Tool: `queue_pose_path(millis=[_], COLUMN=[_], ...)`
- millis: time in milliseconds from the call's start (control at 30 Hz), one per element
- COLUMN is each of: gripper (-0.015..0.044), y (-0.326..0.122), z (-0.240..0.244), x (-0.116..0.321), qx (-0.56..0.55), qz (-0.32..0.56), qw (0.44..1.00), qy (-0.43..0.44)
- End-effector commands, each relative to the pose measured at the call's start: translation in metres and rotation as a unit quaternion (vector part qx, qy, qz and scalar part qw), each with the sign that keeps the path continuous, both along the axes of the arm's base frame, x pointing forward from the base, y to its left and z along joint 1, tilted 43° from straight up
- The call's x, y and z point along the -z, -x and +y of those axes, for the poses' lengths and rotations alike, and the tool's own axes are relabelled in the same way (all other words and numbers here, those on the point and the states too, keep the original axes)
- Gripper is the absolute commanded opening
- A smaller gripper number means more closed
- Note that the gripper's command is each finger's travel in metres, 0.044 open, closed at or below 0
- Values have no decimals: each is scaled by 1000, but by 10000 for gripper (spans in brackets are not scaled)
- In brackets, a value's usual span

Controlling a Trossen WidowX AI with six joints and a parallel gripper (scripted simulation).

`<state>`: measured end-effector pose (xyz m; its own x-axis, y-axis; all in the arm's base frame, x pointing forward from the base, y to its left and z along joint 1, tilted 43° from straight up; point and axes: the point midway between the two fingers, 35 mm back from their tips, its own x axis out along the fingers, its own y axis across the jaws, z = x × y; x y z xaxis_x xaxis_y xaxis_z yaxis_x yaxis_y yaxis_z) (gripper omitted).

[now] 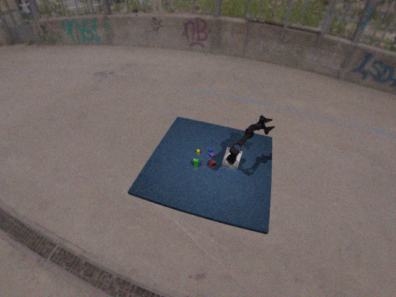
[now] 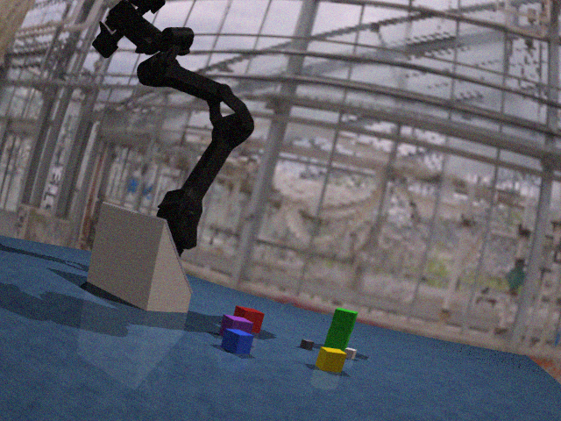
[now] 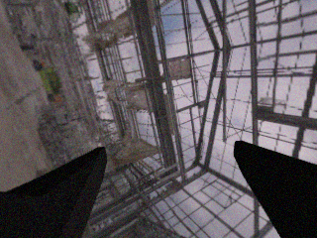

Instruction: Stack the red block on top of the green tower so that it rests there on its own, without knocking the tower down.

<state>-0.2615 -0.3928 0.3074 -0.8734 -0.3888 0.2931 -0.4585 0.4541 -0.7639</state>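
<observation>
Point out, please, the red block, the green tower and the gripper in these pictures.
red block (image 2: 249,316): exterior view, on its front face.
green tower (image 2: 340,329): exterior view, mid-height on its front face.
gripper (image 1: 269,124): top view, midway between the open fingertips.
</observation>
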Motion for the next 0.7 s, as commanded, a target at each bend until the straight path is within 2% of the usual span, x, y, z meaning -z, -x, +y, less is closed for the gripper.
queue_pose_path(millis=[0, 33, 300, 467, 667], gripper=[426, 440, 440, 440, 440], y=[-2, -7, -108, -182, -268], z=[-2, -7, -71, -89, -81], x=[1, 3, 52, 91, 137], qx=[-5, -19, -231, -338, -417], qz=[-2, -8, -132, -234, -364], qw=[1000, 1000, 964, 909, 824], qy=[0, -1, -30, -66, -122])
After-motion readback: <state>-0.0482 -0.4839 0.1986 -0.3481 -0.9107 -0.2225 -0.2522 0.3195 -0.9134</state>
